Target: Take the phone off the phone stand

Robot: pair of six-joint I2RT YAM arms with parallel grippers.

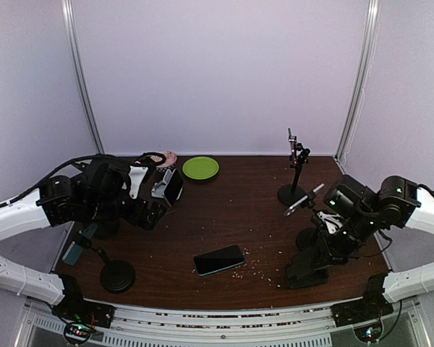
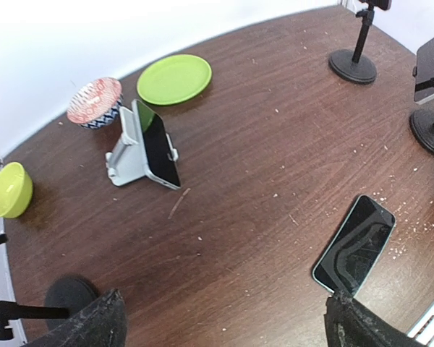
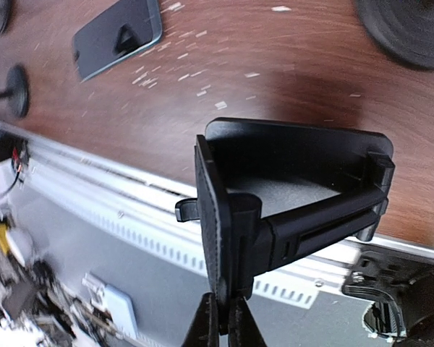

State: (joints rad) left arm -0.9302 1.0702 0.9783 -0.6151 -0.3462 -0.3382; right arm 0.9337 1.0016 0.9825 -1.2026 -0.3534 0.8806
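My right gripper (image 3: 223,329) is shut on the edge of an empty black folding stand (image 3: 304,181). The stand is held in the air near the table's front edge. In the top view the right gripper (image 1: 317,249) holds this stand (image 1: 304,269) at the front right. My left gripper (image 2: 228,322) is open and empty, hovering above bare table at the left (image 1: 153,211). Its dark fingertips (image 2: 94,322) show at the bottom corners of the left wrist view.
A phone (image 1: 219,259) lies flat at the front middle. A white stand holding a phone (image 2: 148,148) is at the back left, by a green plate (image 1: 200,168), a patterned bowl (image 2: 95,103) and a yellow bowl (image 2: 11,189). Pole stands (image 1: 292,189) rise at back right and front left (image 1: 116,275).
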